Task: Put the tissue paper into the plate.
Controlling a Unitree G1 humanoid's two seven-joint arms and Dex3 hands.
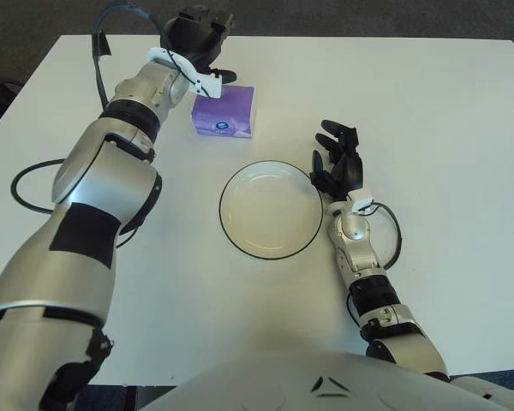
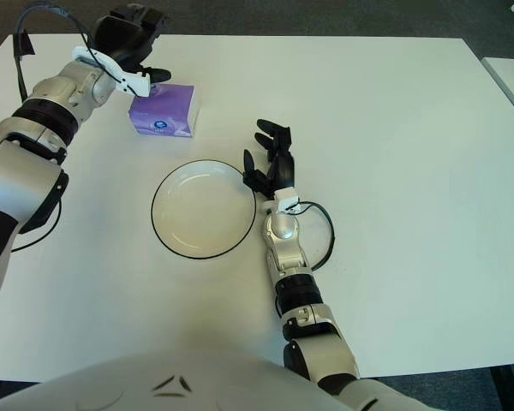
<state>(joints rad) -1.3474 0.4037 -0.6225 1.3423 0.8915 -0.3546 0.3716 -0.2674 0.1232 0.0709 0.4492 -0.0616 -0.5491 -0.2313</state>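
Tissue pack [image 1: 224,110]: small purple packet lying flat on the white counter [image 1: 445,111], beyond the plate and apart from its rim, toward the robot's left.
Plate [image 1: 271,210]: white, dark-rimmed, empty, near the middle of the counter.
Step in hand: reaching for the pack, judged from the left robot hand's place; no grasp yet.
Doing it well: lower the fingers over the pack's two long sides and close on the body, not on a corner, since the soft wrapper will likely give and slip; lift clear before carrying it over the rim, then set it down at the plate's centre.
Left robot hand [image 1: 202,34]: fingers spread, holding nothing, poised at the pack's far-left corner; contact cannot be made out.
Right robot hand [image 1: 337,160]: idle on the counter just beside the plate's right rim, fingers loosely extended, empty.
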